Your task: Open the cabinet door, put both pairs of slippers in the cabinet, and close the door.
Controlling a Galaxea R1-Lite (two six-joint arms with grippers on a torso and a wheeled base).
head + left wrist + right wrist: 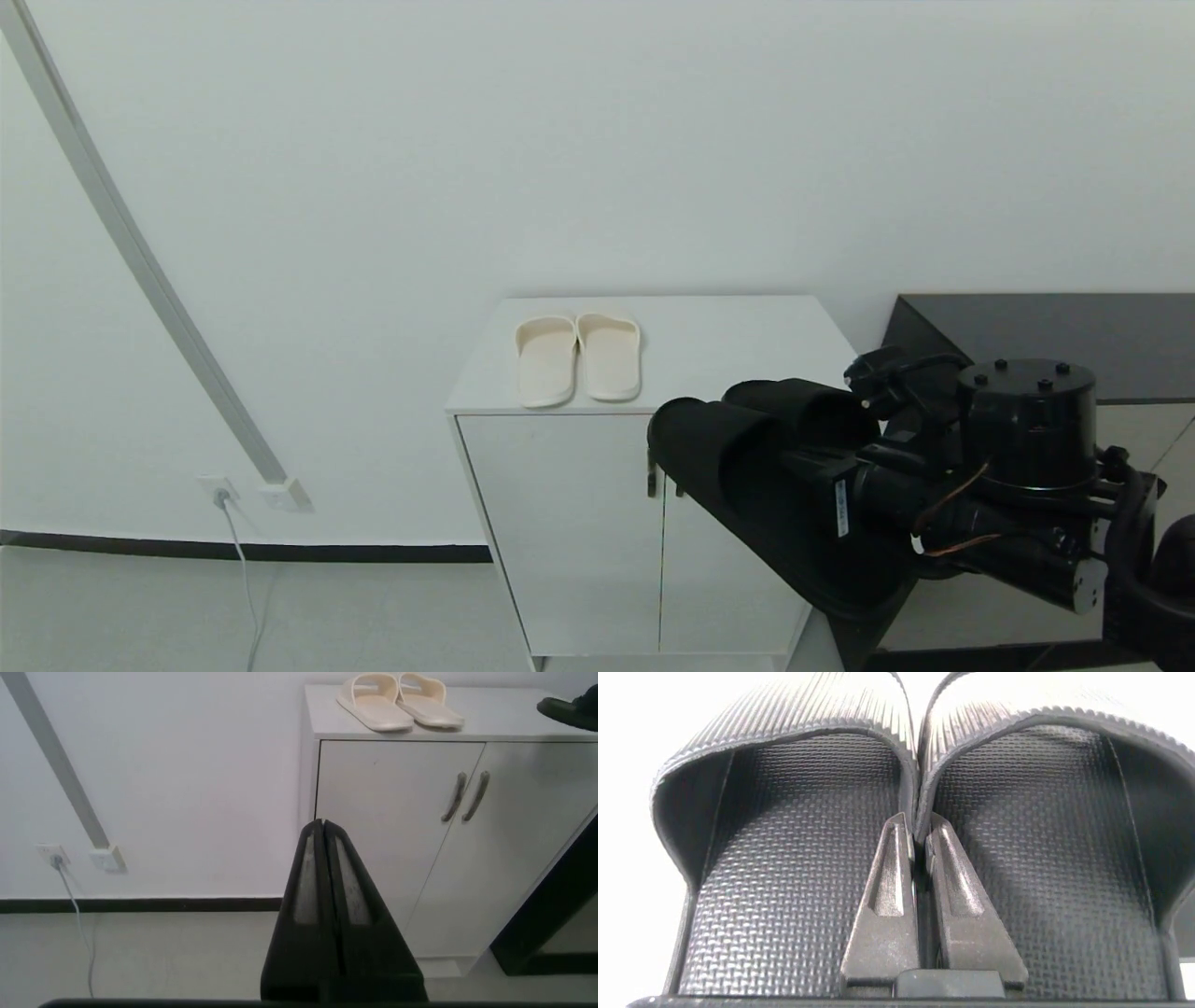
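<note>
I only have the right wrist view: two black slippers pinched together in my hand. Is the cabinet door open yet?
Observer: No, both cabinet doors are shut, their handles side by side at the middle.
Operator: Where is the other pair?
Observer: The cream slippers lie side by side on the cabinet top.
Operator: Is the left hand free to pull a door?
Observer: Yes, it is shut and empty, pointed at the left door.
</note>
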